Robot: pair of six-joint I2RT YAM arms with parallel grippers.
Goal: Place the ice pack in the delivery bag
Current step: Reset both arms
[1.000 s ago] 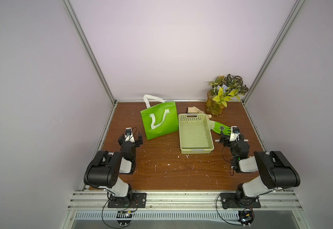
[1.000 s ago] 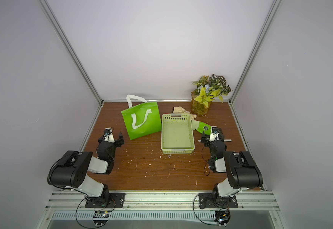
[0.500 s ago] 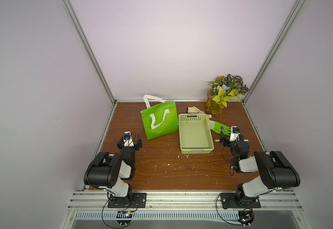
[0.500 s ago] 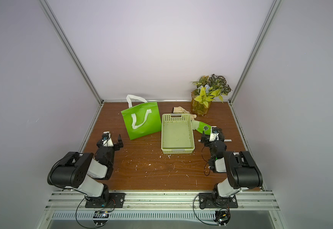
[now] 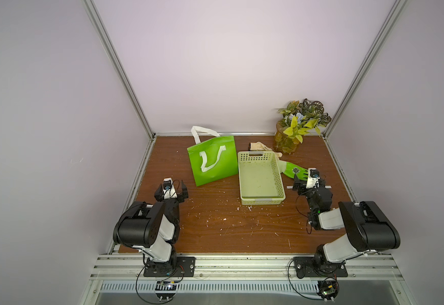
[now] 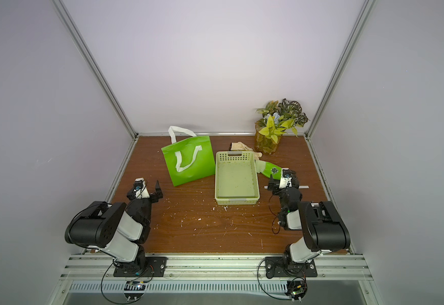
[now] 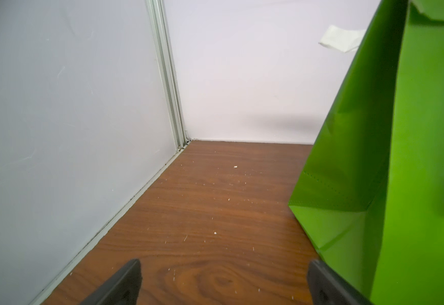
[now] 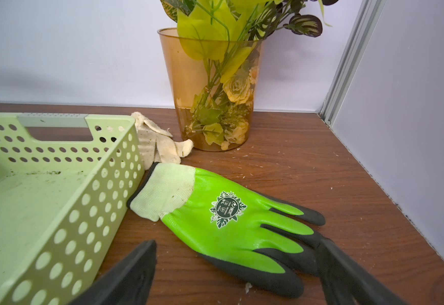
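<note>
Both left fingers (image 7: 123, 286) and right fingers (image 8: 131, 274) spread wide.

- The delivery bag (image 7: 405, 163) stands on the wooden table (image 7: 210, 200), with a white strap (image 7: 339, 39) behind it.
- The left gripper (image 7: 223, 266) is spread wide, holding nothing, beside the bag.

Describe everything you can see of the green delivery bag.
The delivery bag is bright green, glossy fabric-like sheet, boxy with creased side folds. It stands on the wooden table, toward the back, close beside the basket on its left; contact unclear. One white strap handle droops across its front, another rises behind. Its inside is hidden.
</note>
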